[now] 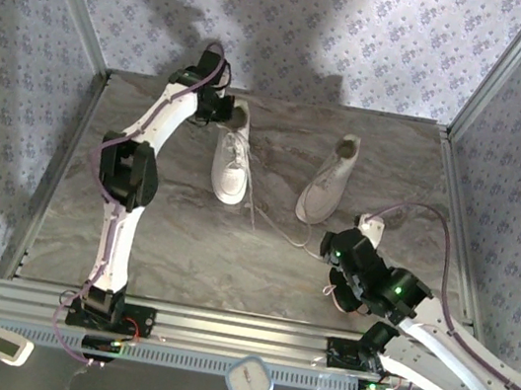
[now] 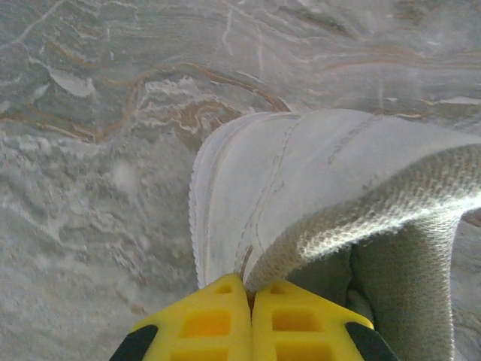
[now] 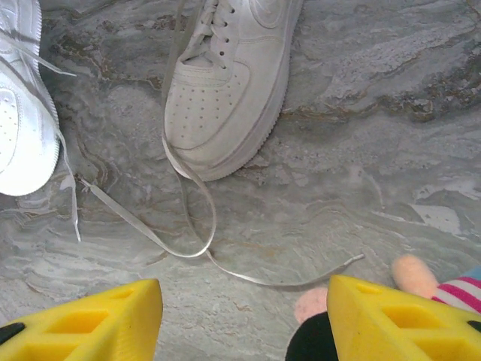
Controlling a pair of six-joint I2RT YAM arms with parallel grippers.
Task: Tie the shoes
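my left gripper (image 2: 250, 284) is pressed together at the left shoe's (image 2: 301, 188) heel rim; my right gripper (image 3: 244, 292) hangs spread above a loose lace (image 3: 124, 213).

Left claw at the heel of a white sneaker

The left claw (image 2: 252, 292) is at the bottom edge, its two yellow fingers (image 2: 203, 322) pressed together with no gap between them. Their tips touch the heel of the white sneaker (image 2: 301, 173), just where the rough woven rim of the collar comes down. Whether any of the rim is pinched between them cannot be told. The darker inner lining shows at the right, and the sneaker stands on the grey marbled table (image 2: 98, 188).
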